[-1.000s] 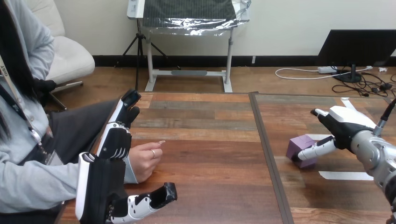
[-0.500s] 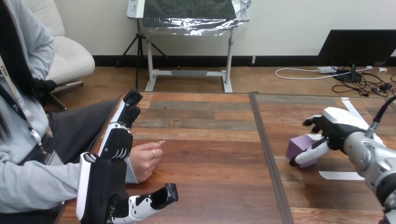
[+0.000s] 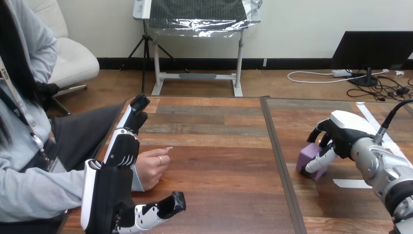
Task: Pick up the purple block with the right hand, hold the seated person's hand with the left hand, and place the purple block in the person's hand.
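Head view: at the desk's (image 3: pixel 219 141) right side, the right hand (image 3: pixel 344 132) arches over the purple block (image 3: pixel 307 155), fingers curled down its far side and thumb against its near face, closing on it while it rests on the desk. At the left, the left hand (image 3: pixel 108 192) is spread, fingers straight, thumb apart, the person's hand (image 3: pixel 151 168) resting loosely closed on the desk beyond them.

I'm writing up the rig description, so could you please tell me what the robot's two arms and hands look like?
The left hand and right hand are both black, with white shells on their backs and black-and-white jointed fingers. The right forearm is silver and rounded.
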Controlling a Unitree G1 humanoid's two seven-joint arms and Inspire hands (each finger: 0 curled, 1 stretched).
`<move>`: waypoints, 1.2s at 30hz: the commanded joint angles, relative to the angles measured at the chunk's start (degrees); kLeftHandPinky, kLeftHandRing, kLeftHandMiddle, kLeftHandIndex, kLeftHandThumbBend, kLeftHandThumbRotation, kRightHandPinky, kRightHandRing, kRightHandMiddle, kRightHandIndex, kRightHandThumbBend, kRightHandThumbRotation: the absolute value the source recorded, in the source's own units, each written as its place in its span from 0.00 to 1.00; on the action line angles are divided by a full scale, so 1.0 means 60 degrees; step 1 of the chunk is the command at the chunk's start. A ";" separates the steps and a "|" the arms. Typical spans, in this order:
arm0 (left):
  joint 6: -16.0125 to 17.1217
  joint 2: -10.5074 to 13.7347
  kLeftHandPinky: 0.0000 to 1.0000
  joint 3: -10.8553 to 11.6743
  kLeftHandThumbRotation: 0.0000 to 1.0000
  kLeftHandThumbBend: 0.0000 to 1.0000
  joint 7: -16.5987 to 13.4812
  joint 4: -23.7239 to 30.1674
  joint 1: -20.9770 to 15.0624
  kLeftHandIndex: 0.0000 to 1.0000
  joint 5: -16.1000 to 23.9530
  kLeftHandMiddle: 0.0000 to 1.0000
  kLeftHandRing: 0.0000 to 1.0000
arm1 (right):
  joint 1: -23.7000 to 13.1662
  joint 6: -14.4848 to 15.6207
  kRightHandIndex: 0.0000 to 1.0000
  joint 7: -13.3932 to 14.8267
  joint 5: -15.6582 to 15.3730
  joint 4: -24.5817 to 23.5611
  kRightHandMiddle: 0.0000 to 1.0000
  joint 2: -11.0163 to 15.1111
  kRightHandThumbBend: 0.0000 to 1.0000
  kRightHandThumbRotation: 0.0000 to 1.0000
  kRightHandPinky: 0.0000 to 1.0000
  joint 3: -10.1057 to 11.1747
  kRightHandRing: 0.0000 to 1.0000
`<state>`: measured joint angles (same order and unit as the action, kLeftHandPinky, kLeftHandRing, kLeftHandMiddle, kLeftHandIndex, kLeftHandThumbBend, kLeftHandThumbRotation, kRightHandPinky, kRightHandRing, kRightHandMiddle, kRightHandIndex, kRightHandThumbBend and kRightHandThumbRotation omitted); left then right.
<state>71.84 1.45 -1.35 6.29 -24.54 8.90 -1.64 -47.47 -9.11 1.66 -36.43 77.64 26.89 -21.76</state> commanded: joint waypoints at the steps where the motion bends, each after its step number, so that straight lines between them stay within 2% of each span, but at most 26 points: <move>1: 0.0049 -0.0075 0.94 -0.0011 0.59 1.00 -0.0045 0.0483 -0.0281 0.90 0.0109 0.95 0.96 | -0.0371 0.0120 0.60 0.0391 0.0010 -0.0111 0.52 0.0001 0.95 0.15 0.39 -0.0028 0.45; 11: 0.0073 -0.0193 0.92 0.0019 0.57 1.00 -0.0108 0.0439 -0.0332 0.89 0.0265 0.94 0.94 | -0.0324 0.0294 0.54 0.0693 0.0065 -0.0104 0.50 -0.0071 0.91 0.09 0.34 0.0028 0.42; 14: 0.0049 -0.0247 0.90 0.0051 0.56 1.00 -0.0156 0.0457 -0.0311 0.89 0.0338 0.93 0.93 | -0.0321 0.0336 0.52 0.0782 0.0034 -0.0105 0.47 -0.0081 0.90 0.04 0.30 -0.0006 0.38; 27: 0.0145 -0.0282 0.87 0.0112 0.56 1.00 -0.0333 0.0386 -0.0333 0.88 0.0548 0.92 0.91 | -0.0357 0.0294 0.51 0.0707 0.0092 -0.0103 0.47 -0.0011 0.86 0.00 0.29 0.0033 0.38; 31: 0.0113 -0.0332 0.87 0.0178 0.55 1.00 -0.0404 0.0425 -0.0319 0.88 0.0658 0.92 0.91 | -0.0344 0.0204 0.50 0.0773 0.0165 -0.0115 0.46 0.0007 0.85 0.00 0.28 0.0099 0.36; 36: 0.0032 -0.0328 0.87 0.0161 0.56 1.00 -0.0481 0.0474 -0.0283 0.88 0.0681 0.92 0.92 | -0.0318 -0.0028 0.49 0.0801 0.0475 -0.0171 0.44 0.0031 0.85 0.00 0.27 0.0345 0.35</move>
<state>71.84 -0.10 -0.88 3.99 -24.53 8.90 2.12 -47.29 -7.61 4.98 -35.51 77.69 26.73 -21.56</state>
